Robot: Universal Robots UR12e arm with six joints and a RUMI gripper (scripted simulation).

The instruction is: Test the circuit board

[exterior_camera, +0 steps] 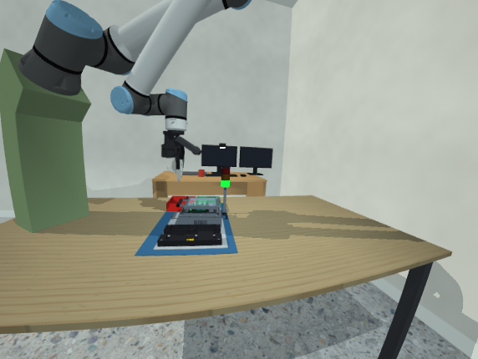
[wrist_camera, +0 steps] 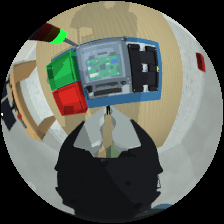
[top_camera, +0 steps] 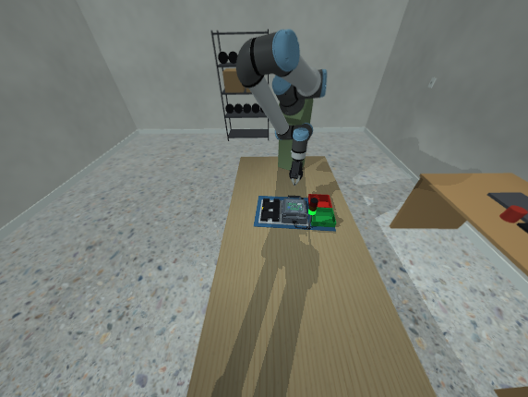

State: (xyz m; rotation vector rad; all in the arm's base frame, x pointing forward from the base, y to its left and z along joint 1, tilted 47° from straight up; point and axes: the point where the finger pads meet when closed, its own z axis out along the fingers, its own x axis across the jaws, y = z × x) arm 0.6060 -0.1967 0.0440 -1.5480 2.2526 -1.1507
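Observation:
The gripper point(top_camera: 295, 183) point(exterior_camera: 180, 179) point(wrist_camera: 108, 109) is shut and empty, fingertips down, above the table on the robot's side of the tester. The green circuit board point(top_camera: 294, 206) point(wrist_camera: 103, 67) lies flat in the grey tester point(top_camera: 294, 221) point(exterior_camera: 200, 218), seen through its clear lid, which looks closed. The pins, the connector's direction and the hook's tab are too small to tell. The signal light point(top_camera: 312, 212) point(exterior_camera: 226, 184) point(wrist_camera: 59, 36) glows green. The black tray point(top_camera: 270, 215) point(exterior_camera: 190, 240) point(wrist_camera: 137, 67) holds no board that I can see. The red bin point(top_camera: 325, 203) point(wrist_camera: 71, 99) and green bin point(top_camera: 324, 218) point(wrist_camera: 63, 71) look empty.
The blue mat point(top_camera: 257, 224) point(exterior_camera: 146, 250) point(wrist_camera: 151, 96) lies under the tray and tester. The signal light's thin pole point(exterior_camera: 225, 200) rises beside the tester. The bins stand on the tester's other side from the tray. A desk with monitors point(exterior_camera: 219, 156) is farther off.

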